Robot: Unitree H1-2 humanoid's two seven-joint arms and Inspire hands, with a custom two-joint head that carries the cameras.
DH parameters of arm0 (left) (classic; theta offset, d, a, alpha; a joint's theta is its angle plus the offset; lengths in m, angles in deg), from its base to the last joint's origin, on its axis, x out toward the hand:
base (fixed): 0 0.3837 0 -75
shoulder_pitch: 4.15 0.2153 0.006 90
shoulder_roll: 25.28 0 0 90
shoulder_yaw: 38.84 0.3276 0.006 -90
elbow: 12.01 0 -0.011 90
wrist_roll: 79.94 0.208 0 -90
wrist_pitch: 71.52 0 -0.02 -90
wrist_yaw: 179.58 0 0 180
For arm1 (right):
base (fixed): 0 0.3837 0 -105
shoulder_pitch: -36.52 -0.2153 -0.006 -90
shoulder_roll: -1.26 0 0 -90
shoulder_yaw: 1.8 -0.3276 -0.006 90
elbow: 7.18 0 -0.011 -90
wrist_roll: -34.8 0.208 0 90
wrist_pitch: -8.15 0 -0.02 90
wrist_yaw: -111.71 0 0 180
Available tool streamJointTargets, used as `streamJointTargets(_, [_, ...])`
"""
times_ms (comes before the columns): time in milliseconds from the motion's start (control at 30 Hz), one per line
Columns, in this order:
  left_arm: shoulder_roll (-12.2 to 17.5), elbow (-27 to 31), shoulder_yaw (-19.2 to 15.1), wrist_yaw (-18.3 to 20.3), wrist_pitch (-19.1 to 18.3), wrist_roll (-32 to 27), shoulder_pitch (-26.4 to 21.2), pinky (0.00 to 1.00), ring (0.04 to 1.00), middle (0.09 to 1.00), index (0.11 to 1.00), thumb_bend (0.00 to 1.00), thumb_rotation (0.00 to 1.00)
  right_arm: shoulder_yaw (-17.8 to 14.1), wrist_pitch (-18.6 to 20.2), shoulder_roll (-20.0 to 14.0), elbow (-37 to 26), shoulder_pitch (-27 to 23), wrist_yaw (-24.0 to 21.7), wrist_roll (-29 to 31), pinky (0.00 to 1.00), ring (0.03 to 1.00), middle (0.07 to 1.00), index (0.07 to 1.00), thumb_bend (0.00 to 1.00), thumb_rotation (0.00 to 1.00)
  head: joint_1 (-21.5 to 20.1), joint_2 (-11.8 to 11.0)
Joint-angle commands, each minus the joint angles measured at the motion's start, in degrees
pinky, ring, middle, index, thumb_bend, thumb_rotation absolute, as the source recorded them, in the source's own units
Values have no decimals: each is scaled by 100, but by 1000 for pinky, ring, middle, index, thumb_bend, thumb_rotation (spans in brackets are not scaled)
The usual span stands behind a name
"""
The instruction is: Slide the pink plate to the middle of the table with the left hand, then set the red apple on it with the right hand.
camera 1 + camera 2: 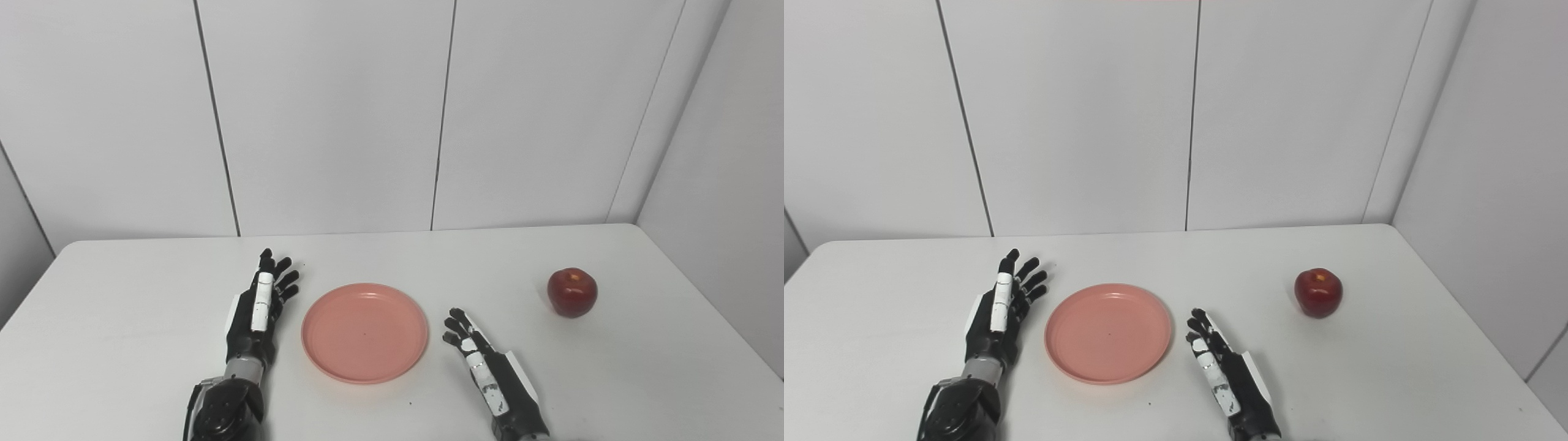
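I see the plate (364, 332) mid-table (122, 294), between my left hand (260, 309) and right hand (484, 361); the apple (572, 292) sits far right.

You see the left hand (260, 309) at the lower left of the frame: black fingers, a white strip running along its back, and a white panel at its outer edge. Below it sit a silver wrist ring (245, 369) and a glossy black forearm shell (223, 410). The right hand (487, 367), lower right, is black too, with scuffed white strips and a white side panel.
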Motion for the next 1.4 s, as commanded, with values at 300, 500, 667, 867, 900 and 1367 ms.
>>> streamJointTargets(300, [264,-545,-122,270,210,-211,71,936,907,937,1000,812,934,271,-215,246,275,-194,-14,-132,996,923,940,947,817,1000,-607,-169])
streamJointTargets(500, [343,-786,-180,356,345,-234,6,944,910,935,1000,764,928,272,-438,394,440,-207,259,-380,1000,966,979,992,794,1000,-768,-231])
streamJointTargets(667, [419,-956,-215,455,456,-275,-43,944,916,937,1000,774,934,168,-793,640,602,-196,774,-766,999,991,997,996,781,1000,-1032,-280])
streamJointTargets(867, [461,-1016,-231,456,465,-278,-88,920,903,919,1000,791,933,194,-885,755,734,-268,1081,-1222,1000,1000,1000,985,769,1000,-1230,-323])
streamJointTargets(900, [463,-1036,-241,461,462,-282,-100,927,906,918,1000,788,929,199,-896,759,755,-278,1110,-1261,1000,1000,1000,985,762,1000,-1230,-323])
streamJointTargets(1367, [471,-635,-256,424,156,-259,19,946,916,918,1000,754,945,131,-1593,977,1186,-348,1712,-1533,1000,1000,1000,956,720,1000,-1477,-463])
